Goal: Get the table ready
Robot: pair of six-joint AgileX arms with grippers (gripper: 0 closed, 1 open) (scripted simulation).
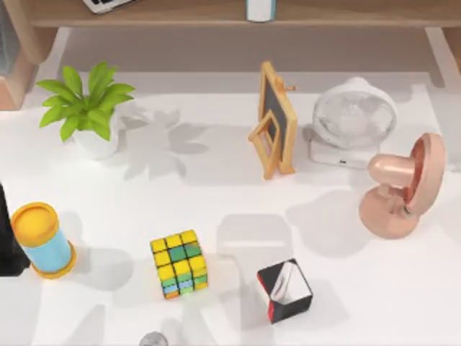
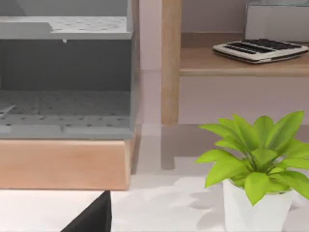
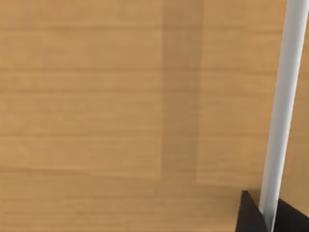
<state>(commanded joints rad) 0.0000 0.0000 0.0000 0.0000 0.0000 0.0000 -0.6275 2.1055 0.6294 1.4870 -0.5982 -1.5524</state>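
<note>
The white table [image 1: 216,194] carries a potted green plant [image 1: 90,108] at the back left and a wood-framed chalkboard [image 1: 275,119] at the back middle. A white fan [image 1: 353,119] and a pink fan [image 1: 400,187] stand at the right. Near the front are a yellow-and-blue cylinder [image 1: 42,239], a colour cube [image 1: 178,263] and a black, red and white box [image 1: 285,290]. My left arm [image 1: 7,241] is a dark shape at the table's left edge beside the cylinder, and a black part of its gripper [image 2: 91,217] shows in the left wrist view. A black part of my right gripper [image 3: 251,215] sits against a wooden surface [image 3: 96,96].
A light wooden shelf [image 1: 180,13] runs along the back, holding a calculator [image 2: 260,48] and a white cup [image 1: 260,9]. A grey perforated rack [image 2: 63,82] on a wooden base stands at the back left. A small grey round thing [image 1: 153,339] lies at the front edge.
</note>
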